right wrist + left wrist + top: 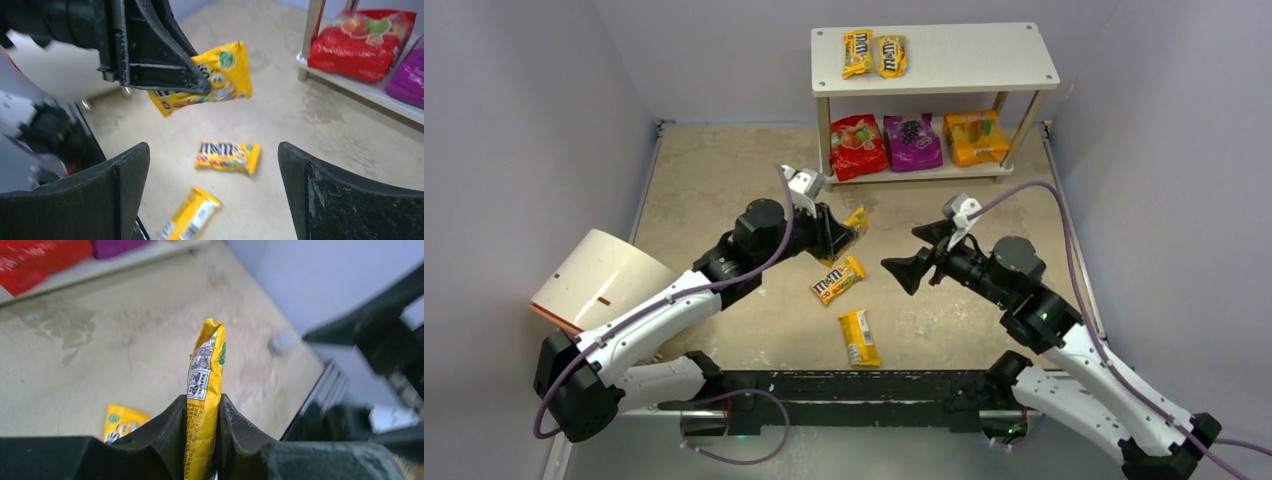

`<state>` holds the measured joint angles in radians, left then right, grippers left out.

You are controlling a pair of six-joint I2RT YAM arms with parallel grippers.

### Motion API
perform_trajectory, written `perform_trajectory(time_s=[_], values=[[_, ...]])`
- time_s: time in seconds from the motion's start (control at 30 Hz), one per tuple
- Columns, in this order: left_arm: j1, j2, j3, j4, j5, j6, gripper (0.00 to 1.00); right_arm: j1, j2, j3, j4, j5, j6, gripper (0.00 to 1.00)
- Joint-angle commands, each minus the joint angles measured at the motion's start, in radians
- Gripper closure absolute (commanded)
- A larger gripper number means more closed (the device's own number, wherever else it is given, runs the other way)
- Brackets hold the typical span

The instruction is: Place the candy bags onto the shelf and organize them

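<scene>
My left gripper is shut on a yellow M&M's packet, held edge-on above the table; it shows between the fingers in the left wrist view and in the right wrist view. Two more yellow packets lie on the table, one in the middle and one nearer the front. Two yellow packets lie on the top of the white shelf. Red, purple and orange pouches stand on its lower tier. My right gripper is open and empty, right of the middle packet.
A white cylinder with an orange rim lies on its side at the left, beside the left arm. Grey walls close in the table on three sides. A black rail runs along the front edge.
</scene>
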<state>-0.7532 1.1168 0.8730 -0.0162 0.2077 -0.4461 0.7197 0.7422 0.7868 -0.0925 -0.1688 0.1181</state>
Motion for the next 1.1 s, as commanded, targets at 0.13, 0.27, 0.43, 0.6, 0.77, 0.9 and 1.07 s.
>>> perform_trajectory(time_s=[0.13, 0.27, 0.43, 0.6, 0.77, 0.9, 1.07], values=[[0.003, -0.094, -0.122, 0.513, -0.360, -0.498, 1.00, 0.003, 0.061, -0.212, 0.730, -0.069, 0.486, 0.04], [0.002, -0.082, -0.110, 0.556, -0.352, -0.559, 1.00, 0.004, 0.232, -0.109, 0.808, -0.171, 0.511, 0.11], [0.001, -0.059, -0.108, 0.618, -0.336, -0.576, 1.00, 0.006, 0.369, -0.070, 0.978, -0.193, 0.583, 0.18], [0.000, -0.053, -0.129, 0.675, -0.343, -0.585, 1.00, 0.006, 0.417, -0.092, 1.129, -0.188, 0.651, 0.26], [0.001, -0.049, -0.179, 0.769, -0.364, -0.604, 1.00, 0.009, 0.451, -0.119, 1.273, -0.246, 0.738, 0.52], [-0.001, -0.044, -0.204, 0.831, -0.378, -0.605, 1.00, 0.010, 0.458, -0.127, 1.299, -0.254, 0.770, 0.79], [0.001, -0.054, -0.219, 0.853, -0.401, -0.547, 0.55, 0.009, 0.423, -0.119, 1.188, -0.235, 0.746, 1.00]])
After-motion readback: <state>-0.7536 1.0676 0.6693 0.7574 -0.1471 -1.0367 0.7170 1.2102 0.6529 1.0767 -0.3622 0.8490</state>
